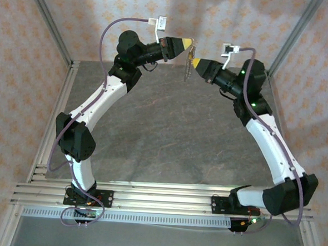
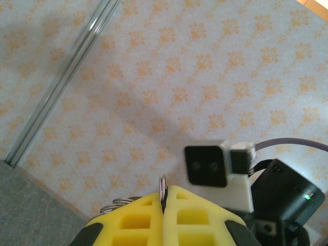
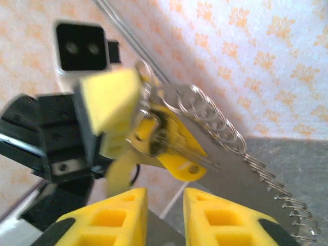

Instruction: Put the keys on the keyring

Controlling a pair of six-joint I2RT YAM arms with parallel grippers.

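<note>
The left pincer (image 2: 165,205), raised high over the grey stone-look bench (image 1: 169,134), is pressed together on the thin brownish-grey wire keyring (image 3: 210,115), whose linked loops dangle below its tips. A tiny key with a yellow plastic head and dull metal blade (image 3: 177,161) bunches against those tips (whether it is already threaded cannot be told). The right pincer (image 3: 165,212) hovers just beside, spread and holding nothing. The risk is plain — a nudge from the right fingers could swing the floppy loops or knock the key loose, and so slim a grip on one ring could slip, dropping everything to the bench. No brand, label or writing can be read.
</note>
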